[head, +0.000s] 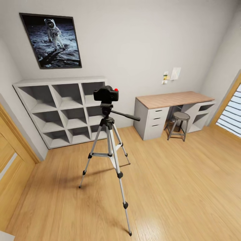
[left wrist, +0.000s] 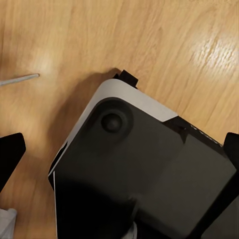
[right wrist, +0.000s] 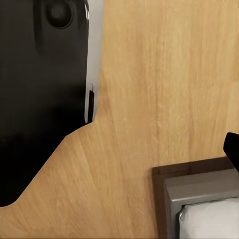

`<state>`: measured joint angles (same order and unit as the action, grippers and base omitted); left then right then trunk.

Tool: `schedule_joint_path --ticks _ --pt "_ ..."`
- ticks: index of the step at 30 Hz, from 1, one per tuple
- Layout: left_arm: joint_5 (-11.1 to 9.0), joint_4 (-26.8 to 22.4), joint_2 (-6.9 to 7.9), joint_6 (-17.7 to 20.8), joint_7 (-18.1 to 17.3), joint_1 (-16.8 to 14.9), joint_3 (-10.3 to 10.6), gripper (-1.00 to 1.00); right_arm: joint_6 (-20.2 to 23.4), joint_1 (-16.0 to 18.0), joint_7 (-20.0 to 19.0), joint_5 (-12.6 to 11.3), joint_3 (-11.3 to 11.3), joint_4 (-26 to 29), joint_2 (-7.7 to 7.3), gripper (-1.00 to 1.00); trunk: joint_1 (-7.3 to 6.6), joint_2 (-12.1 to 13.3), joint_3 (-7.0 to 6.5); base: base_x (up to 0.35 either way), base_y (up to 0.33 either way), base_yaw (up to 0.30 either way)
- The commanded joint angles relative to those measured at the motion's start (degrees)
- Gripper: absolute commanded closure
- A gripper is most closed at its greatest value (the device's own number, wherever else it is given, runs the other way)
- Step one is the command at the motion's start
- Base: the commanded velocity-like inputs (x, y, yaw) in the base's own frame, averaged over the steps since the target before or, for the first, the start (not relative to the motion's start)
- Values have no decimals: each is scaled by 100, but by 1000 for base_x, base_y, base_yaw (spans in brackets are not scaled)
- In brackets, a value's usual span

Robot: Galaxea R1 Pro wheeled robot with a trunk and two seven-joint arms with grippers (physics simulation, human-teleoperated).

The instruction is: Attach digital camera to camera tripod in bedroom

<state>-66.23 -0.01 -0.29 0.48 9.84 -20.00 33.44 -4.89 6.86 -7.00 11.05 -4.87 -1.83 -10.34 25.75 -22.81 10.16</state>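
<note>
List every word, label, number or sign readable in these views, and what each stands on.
No text can be read.
Papers on the wall above the desk: too small and blurred to read.
Astronaut poster: picture only, no lettering.
Digital camera on the camera tripod: a red mark, no legible brand.

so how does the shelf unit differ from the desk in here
The shelf unit is a grid of open, empty cubbies; the desk has closed drawers on one side and open cubbies on the other. The shelf unit's top is grey-white, the desk's is wood. A stool stands at the desk; the camera tripod, with the digital camera on its head, stands before the shelf unit. Both are grey-white and stand against the same wall.
</note>
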Motion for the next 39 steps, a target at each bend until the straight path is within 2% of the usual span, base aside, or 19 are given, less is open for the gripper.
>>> schedule_joint_path --ticks 1,15,23,39 --pt "-39 -3 3 5 24 -4 48 -100 -40 9 -12 53 -49 -19 -3 -100 3 -11 2 0 0 0" --pt "-28 -19 30 4 27 -4 66 -100 -56 5 -12 55 -49 -20 3 -100 3 -11 -124 0 0 0" --pt "-28 -25 37 4 27 -4 66 -100 -75 -161 -12 62 -49 -17 10 -100 3 -11 -196 0 0 0" --pt "-26 -18 34 4 27 -4 68 -100 -79 -193 -34 58 -57 -16 2 -100 3 -11 -340 0 0 0"
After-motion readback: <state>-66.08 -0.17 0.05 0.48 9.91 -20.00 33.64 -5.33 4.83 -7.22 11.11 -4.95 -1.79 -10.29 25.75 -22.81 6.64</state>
